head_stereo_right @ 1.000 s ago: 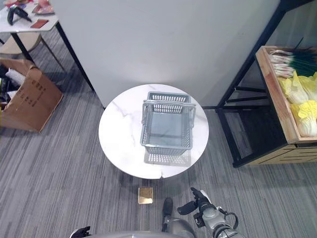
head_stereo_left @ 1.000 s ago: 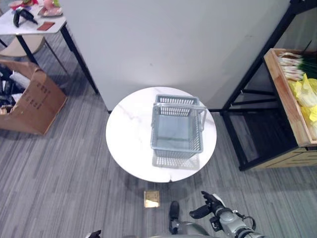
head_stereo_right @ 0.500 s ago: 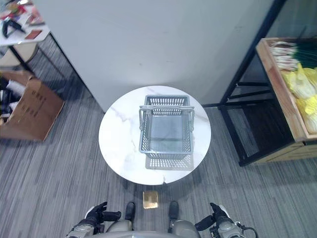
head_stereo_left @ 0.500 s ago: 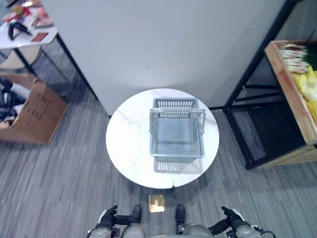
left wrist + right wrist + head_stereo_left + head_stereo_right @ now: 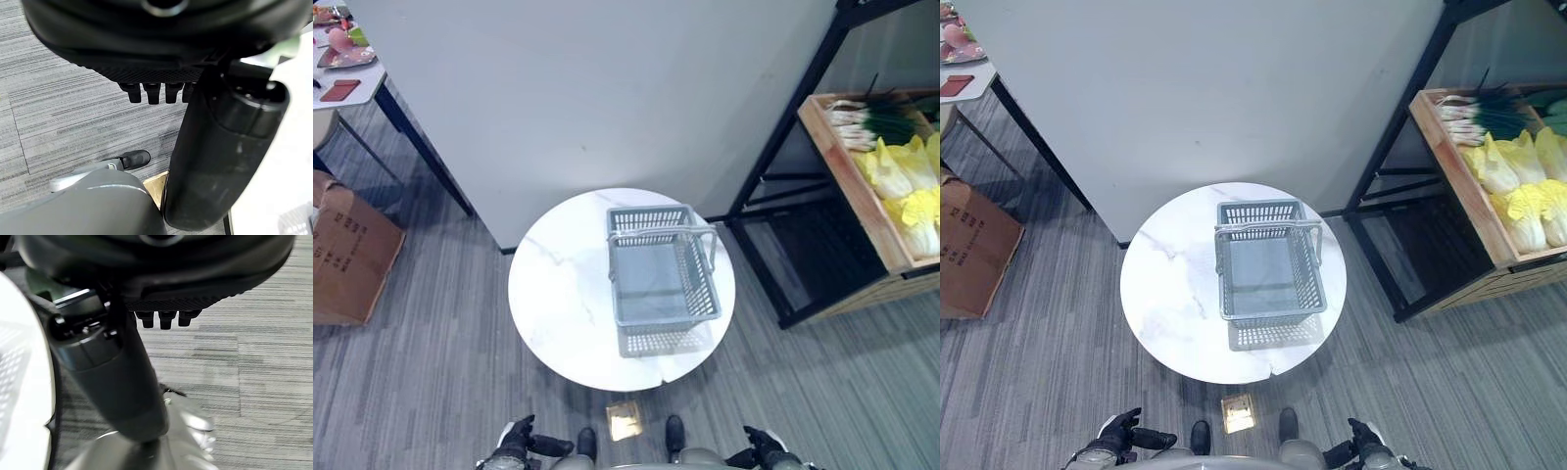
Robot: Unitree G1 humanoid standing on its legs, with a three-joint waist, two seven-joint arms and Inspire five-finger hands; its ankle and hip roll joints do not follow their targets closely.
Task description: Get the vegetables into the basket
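I stand in an office-like room staged as a shop: grey striped carpet floor (image 5: 411,372), black metal rack (image 5: 1400,176) holding a wooden crate of vegetables (image 5: 1508,186), brown cardboard box (image 5: 347,255).

Round white table (image 5: 558,294) with the grey basket (image 5: 661,279) on its right half; the left half of the tabletop lies bare. The basket's raised handle (image 5: 663,236) spans its open top toward the far end. A white wall panel (image 5: 597,98) closes the far side. To the right, the black rack (image 5: 783,157) fronts the wooden crate (image 5: 847,176) of vegetables (image 5: 901,181); carpet (image 5: 421,382) surrounds the table.
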